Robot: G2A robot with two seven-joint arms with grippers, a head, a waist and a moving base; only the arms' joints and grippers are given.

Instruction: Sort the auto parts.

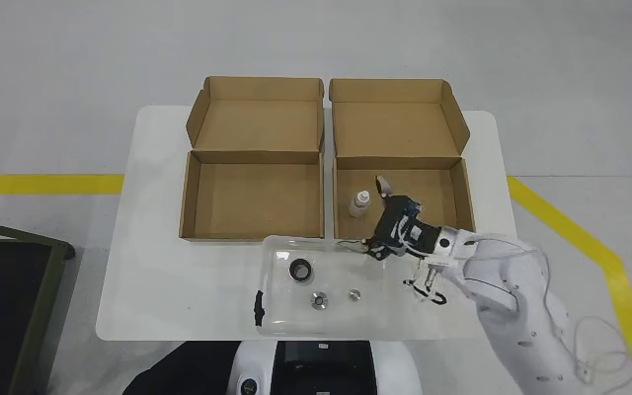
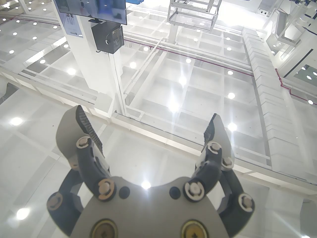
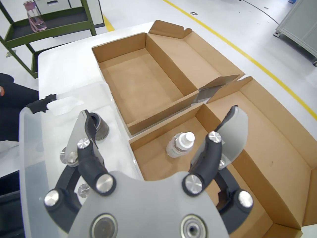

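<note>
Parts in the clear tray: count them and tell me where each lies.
3. A dark ring sits toward the clear tray's far side; a metal piece lies nearer the robot; a smaller metal piece lies beside it, toward the right gripper, which may hide more.

Top overhead, left upward, right near boxes

Brown cardboard boxes, white table, clear tray with black tape, white-capped bottle, yellow floor stripe
</note>
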